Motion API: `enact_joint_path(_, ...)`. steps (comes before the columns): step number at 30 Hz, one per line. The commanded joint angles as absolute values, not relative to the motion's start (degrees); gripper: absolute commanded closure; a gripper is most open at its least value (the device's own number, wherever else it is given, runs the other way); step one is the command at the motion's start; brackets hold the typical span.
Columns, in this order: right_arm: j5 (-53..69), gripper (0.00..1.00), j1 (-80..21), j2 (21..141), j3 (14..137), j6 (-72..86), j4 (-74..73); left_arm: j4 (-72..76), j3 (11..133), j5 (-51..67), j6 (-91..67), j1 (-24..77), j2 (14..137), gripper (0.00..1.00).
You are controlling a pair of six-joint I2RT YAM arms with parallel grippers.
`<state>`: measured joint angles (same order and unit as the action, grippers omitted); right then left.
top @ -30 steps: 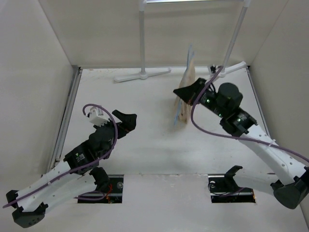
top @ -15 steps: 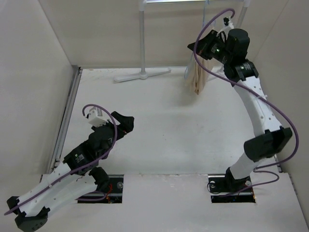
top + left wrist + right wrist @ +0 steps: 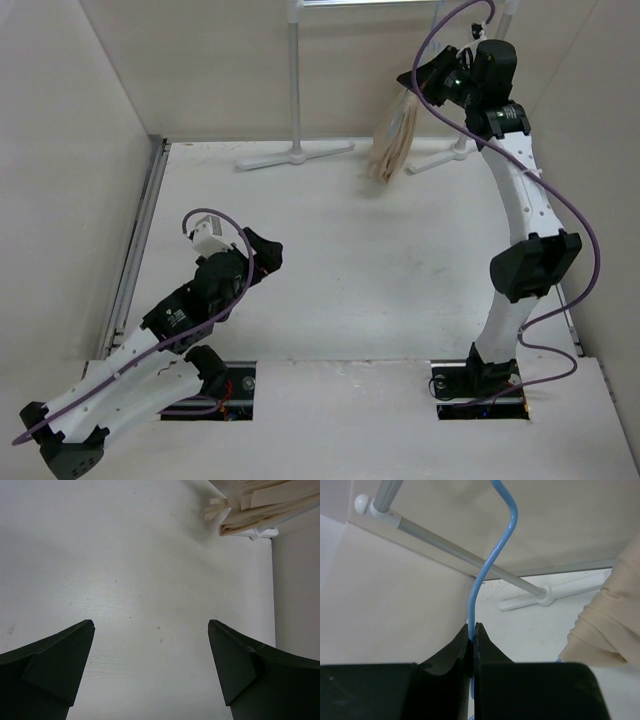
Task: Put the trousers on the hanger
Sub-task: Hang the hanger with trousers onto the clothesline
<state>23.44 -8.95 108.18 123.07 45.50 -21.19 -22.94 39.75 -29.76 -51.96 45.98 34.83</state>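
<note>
While my right gripper [image 3: 472,626] pinches the hanger [image 3: 491,557], trousers [image 3: 392,140] dangle at one o'clock. Nine o'clock: left gripper [image 3: 151,630], spread.

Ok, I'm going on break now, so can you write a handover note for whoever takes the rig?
Left gripper: open, empty, held low.
Right gripper: shut on the hanger below its hook, raised near the rail.
Trousers: draped on the hanger, hanging down.
Done: trousers are on the hanger.
Left: probably hook it on the rail and release; the hook's tip is out of view.
</note>
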Motion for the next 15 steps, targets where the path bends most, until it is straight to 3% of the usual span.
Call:
enact_joint_path(1,24.9,1.0,-7.3,107.2,129.2,46.2,-14.0,-20.9,39.1,-28.9,-51.6,45.7,35.3,0.0)
enact_joint_path(15,27.4,1.0,0.3,117.4,142.6,56.1,-16.1,-18.4,38.4,-29.2,-52.6,45.7,36.9,0.0)
